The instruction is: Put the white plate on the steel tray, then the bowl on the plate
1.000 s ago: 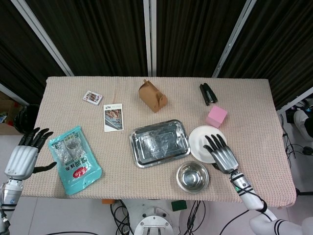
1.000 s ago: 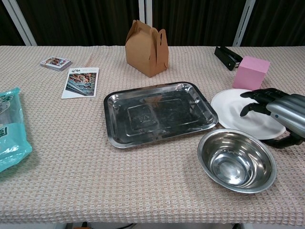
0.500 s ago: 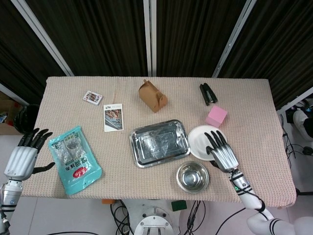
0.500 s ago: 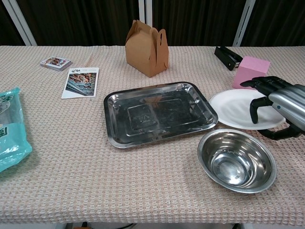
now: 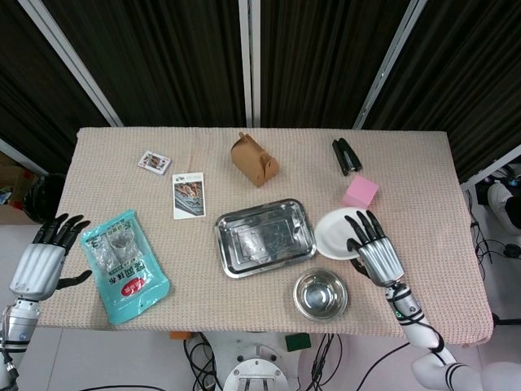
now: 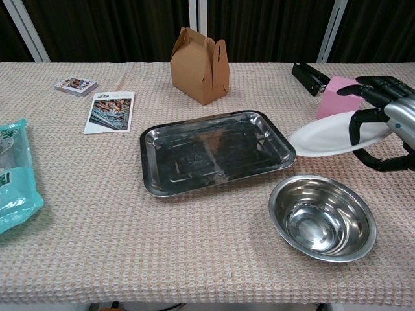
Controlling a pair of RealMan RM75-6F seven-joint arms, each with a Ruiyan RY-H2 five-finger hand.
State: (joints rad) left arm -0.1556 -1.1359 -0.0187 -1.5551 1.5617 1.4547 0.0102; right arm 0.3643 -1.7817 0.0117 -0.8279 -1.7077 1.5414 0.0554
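Note:
The white plate (image 5: 334,232) (image 6: 324,137) is tilted, its right side lifted off the cloth and its left edge next to the tray's right rim. My right hand (image 5: 373,249) (image 6: 384,123) grips the plate's right edge, fingers over the top and thumb beneath. The steel tray (image 5: 264,237) (image 6: 214,159) lies empty at the table's middle. Nearer the front edge stands the steel bowl (image 5: 321,295) (image 6: 322,217), empty. My left hand (image 5: 41,261) hovers open off the table's left edge, holding nothing; the chest view does not show it.
A teal packet (image 5: 124,265) (image 6: 11,188) lies at the left. A brown paper box (image 5: 254,160) (image 6: 200,64), a card (image 5: 188,195) (image 6: 110,111), a deck of playing cards (image 5: 154,162) (image 6: 76,85), a black stapler (image 5: 347,155) (image 6: 309,77) and a pink block (image 5: 360,193) (image 6: 338,96) sit further back.
My right hand has closed on the plate's right edge and raised it, tilting the plate up from the cloth. The left hand has barely moved.

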